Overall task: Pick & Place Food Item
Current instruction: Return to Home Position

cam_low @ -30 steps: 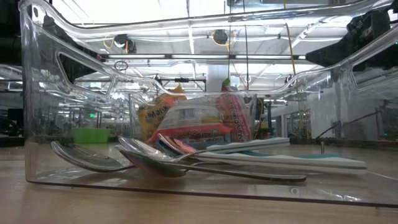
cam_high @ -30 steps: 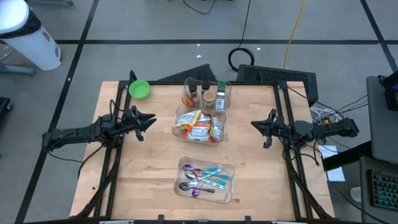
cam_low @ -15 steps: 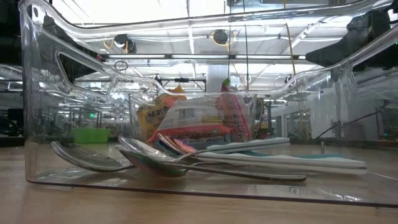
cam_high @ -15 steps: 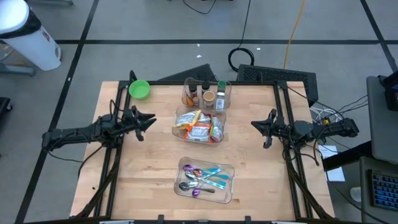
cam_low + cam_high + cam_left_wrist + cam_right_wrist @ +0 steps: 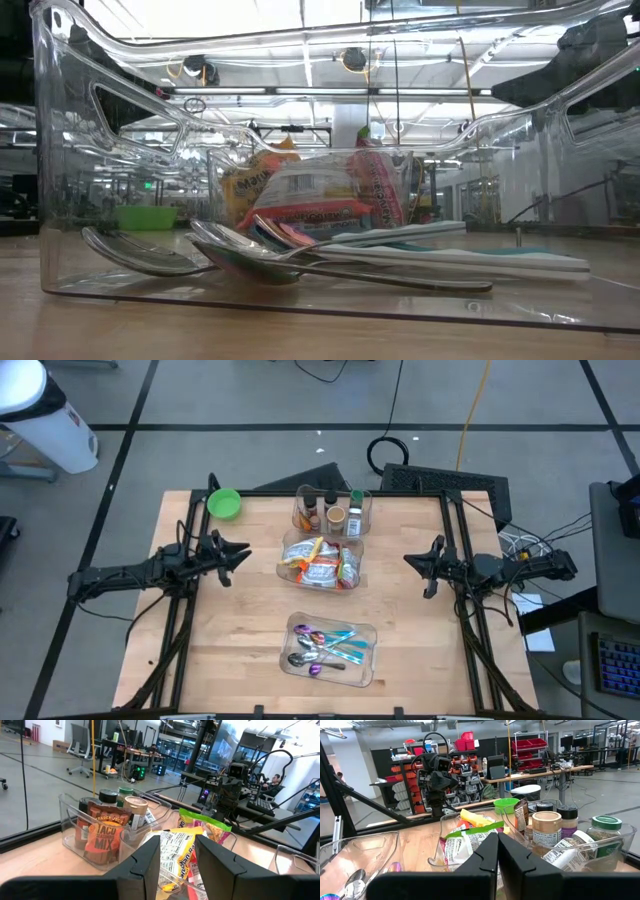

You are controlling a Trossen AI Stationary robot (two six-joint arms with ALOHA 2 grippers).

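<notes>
1. Wooden table, three clear bins down its middle.
2. Seasoning bottles and orange seasoning bag in top bin, apart from spoons in bottom bin.
3. Left gripper parted, right gripper pinched closed, both empty at opposite edges: likely parked clear, sorting done.

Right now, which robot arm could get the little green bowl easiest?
Left, I'd say. The small round green bowl sits at the wooden table's far left corner, on the side of the left fingers. The right fingers wait across the table, past the clear plastic bins.
</notes>
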